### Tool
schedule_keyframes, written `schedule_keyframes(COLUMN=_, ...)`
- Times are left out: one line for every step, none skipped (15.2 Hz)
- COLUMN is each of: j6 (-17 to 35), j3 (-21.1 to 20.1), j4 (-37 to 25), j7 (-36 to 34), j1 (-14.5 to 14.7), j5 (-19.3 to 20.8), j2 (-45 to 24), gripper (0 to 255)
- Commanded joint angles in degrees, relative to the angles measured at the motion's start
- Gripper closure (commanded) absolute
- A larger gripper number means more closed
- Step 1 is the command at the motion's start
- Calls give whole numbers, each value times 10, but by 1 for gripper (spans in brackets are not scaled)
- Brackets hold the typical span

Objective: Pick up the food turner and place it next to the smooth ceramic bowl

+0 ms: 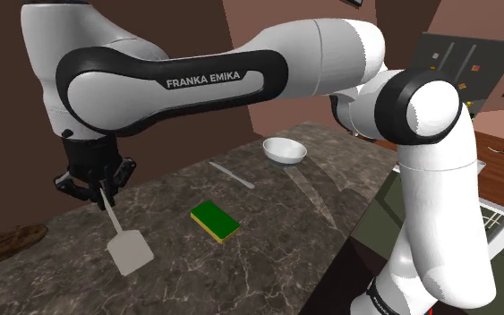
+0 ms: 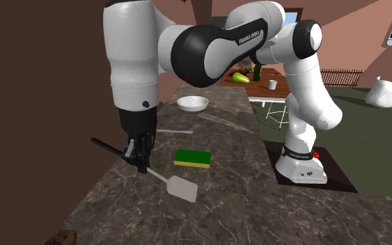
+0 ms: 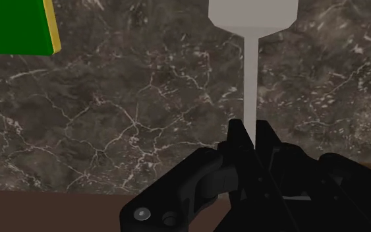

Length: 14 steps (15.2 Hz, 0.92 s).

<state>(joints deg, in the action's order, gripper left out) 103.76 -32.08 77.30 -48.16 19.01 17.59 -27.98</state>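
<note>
The food turner (image 1: 129,248) is pale grey, with a flat square blade and a thin handle. My black gripper (image 1: 100,191) is shut partway along that handle, and the blade hangs slanted over the dark marble counter (image 1: 268,233). In the second exterior view the gripper (image 2: 140,159) holds the turner (image 2: 180,187) the same way. The wrist view has the fingers (image 3: 238,142) clasped on the turner's handle (image 3: 249,79). A white bowl (image 1: 284,150) sits far off toward the counter's back end, also seen as the bowl (image 2: 192,104).
A green sponge with a yellow underside (image 1: 215,220) lies on the counter between the turner and the bowl. A pale knife (image 1: 231,174) lies nearer the bowl. A brown loaf-like thing (image 1: 8,243) rests at the shoulder view's left edge. The counter edge drops off beside the arm's stand (image 2: 306,170).
</note>
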Motion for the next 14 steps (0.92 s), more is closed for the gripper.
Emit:
schedule_keyframes(j6=-17, j3=-1, j4=-18, j7=1, j1=3, j5=0, j2=-1, gripper=255)
schedule_keyframes(j6=-17, j3=-1, j4=-18, j7=1, j1=3, j5=-1, j2=-1, gripper=255)
schedule_keyframes(j6=-3, j3=-3, j4=18, j7=10, j1=-15, j5=-11, j2=24, gripper=255)
schedule_keyframes(j6=10, j3=-6, j4=52, j7=20, j1=-33, j5=-23, j2=48, gripper=255)
schedule_keyframes(j6=22, j3=-8, j4=84, j7=31, j1=-50, j5=-34, j2=71, gripper=255)
schedule_keyframes(j6=33, j3=-9, j4=114, j7=43, j1=-66, j5=-46, j2=94, gripper=255)
schedule_keyframes(j6=43, j3=-9, j4=142, j7=55, j1=-82, j5=-58, j2=116, gripper=255)
schedule_keyframes(j6=52, j3=-9, j4=169, j7=69, j1=-96, j5=-70, j2=137, gripper=255)
schedule_keyframes(j6=61, j3=-8, j4=195, j7=84, j1=-110, j5=-82, j2=159, gripper=255)
schedule_keyframes(j6=69, j3=-6, j4=219, j7=99, j1=-122, j5=-95, j2=180, gripper=255)
schedule_keyframes(j6=76, j3=-3, j4=242, j7=115, j1=-134, j5=-107, j2=200, gripper=255)
schedule_keyframes(j6=82, j3=0, j4=265, j7=131, j1=-145, j5=-120, j2=220, gripper=255)
schedule_keyframes(j6=88, j3=4, j4=286, j7=148, j1=-154, j5=-132, j2=240, gripper=255)
schedule_keyframes(j6=93, j3=10, j4=306, j7=165, j1=-163, j5=-143, j2=259, gripper=255)
